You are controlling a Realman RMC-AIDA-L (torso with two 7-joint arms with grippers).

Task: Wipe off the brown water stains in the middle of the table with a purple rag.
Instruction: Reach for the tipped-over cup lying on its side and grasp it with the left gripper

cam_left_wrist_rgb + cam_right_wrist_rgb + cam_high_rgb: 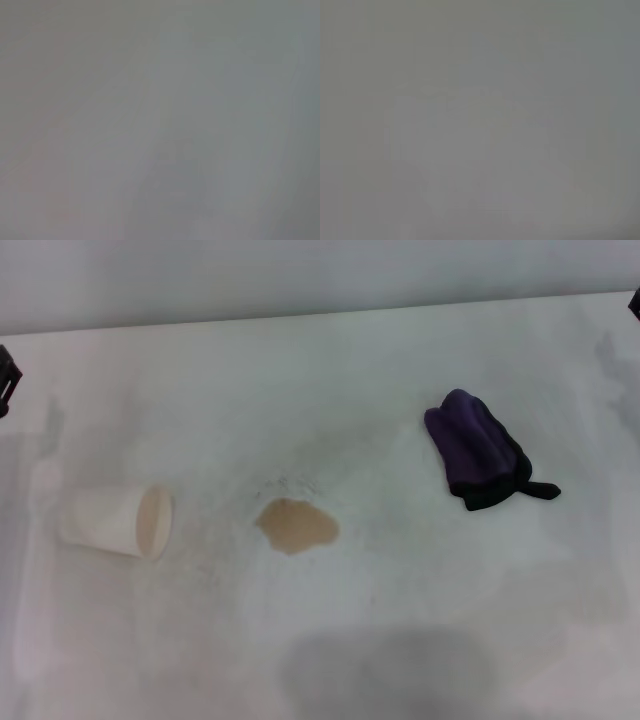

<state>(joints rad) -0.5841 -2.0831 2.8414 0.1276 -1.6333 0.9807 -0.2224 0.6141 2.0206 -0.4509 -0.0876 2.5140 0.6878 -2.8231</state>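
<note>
White table (400,640) fills the head view, with a pale wall behind its far edge.

Head view: the brown water stains (297,525) form one tan patch near the middle of the table. The purple rag (475,448) lies bunched to the patch's right and a little farther back, well apart from it. Its long axis runs from far-left to near-right, with the black tail at the near-right end. A paper cup (117,521) lies on its side left of the patch, mouth toward it.

A dark sliver of the left end effector (6,380) shows at the left edge, and a smaller one of the right end effector (635,302) at the top right corner. Both are cut off, so wide or narrow cannot be told. Judgement: the right arm is nearer the rag, which lies inward and toward the robot from it, so the pick-up falls to that side.

Left wrist view: uniform grey, nothing to make out.

Right wrist view: likewise grey, with faint shapes that cannot be identified.
</note>
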